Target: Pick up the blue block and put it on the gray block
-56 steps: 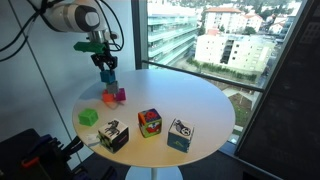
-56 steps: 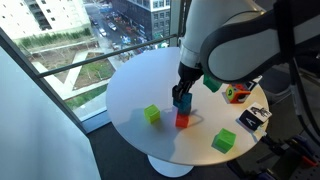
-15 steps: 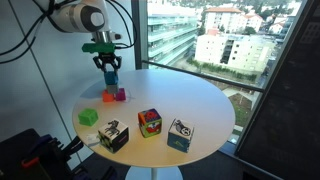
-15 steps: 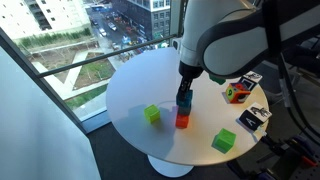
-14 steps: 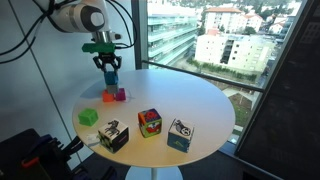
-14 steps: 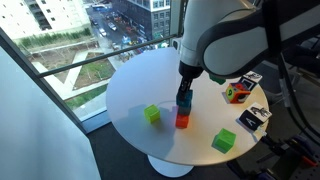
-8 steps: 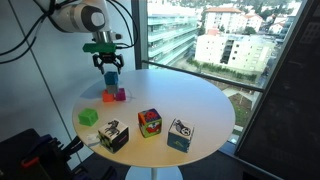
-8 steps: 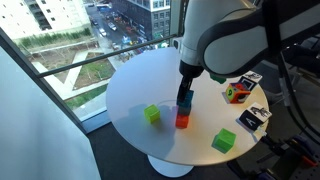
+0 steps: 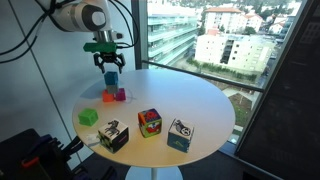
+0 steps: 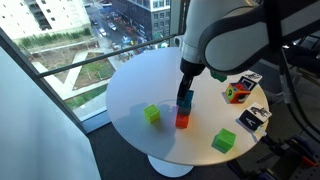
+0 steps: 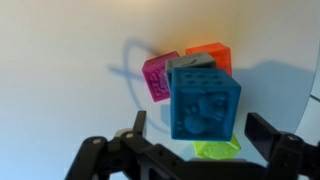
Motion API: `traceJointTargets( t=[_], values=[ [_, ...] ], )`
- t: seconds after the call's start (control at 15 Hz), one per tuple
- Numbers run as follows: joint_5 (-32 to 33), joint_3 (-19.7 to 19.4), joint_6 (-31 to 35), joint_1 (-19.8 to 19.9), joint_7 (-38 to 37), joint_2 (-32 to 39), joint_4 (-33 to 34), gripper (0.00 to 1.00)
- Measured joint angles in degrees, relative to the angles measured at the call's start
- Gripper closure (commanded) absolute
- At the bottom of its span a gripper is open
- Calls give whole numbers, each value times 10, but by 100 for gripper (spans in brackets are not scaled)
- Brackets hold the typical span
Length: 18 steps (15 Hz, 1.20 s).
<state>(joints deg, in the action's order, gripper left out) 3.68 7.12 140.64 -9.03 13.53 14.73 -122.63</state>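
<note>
The blue block (image 11: 205, 103) fills the middle of the wrist view, slightly tilted, right over the gray block (image 11: 183, 66), of which only a top strip shows behind it. Whether the two touch I cannot tell. My gripper (image 11: 200, 125) is open, one finger on each side of the blue block with a gap showing on both sides. In both exterior views the gripper (image 9: 111, 67) (image 10: 186, 94) hangs straight down at the table's edge, with the blue block (image 9: 111, 77) (image 10: 186, 101) between its fingertips, above the other small blocks.
A magenta block (image 11: 157, 77) and an orange block (image 11: 208, 52) lie under the gray one, with a yellow-green block (image 11: 218, 149) nearby. On the round white table (image 9: 195, 100) stand a bright green cube (image 9: 88, 117) and three picture-covered cubes (image 9: 150, 122). The window is close behind.
The jaws have gone from shut on the blue block to open, letting it go. The arm has barely moved and the block stays in place between the fingers.
</note>
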Motion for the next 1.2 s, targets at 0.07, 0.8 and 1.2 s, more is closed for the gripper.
traceJointTargets(
  t=[0.07, 0.8, 1.2],
  values=[
    [-2, 0, 0, 0, -2, -1, 0, 0],
    [-8, -1, -33, 1, -79, -40, 0, 0],
    [-8, -6, -103, 1, -105, -75, 0, 0]
  ],
)
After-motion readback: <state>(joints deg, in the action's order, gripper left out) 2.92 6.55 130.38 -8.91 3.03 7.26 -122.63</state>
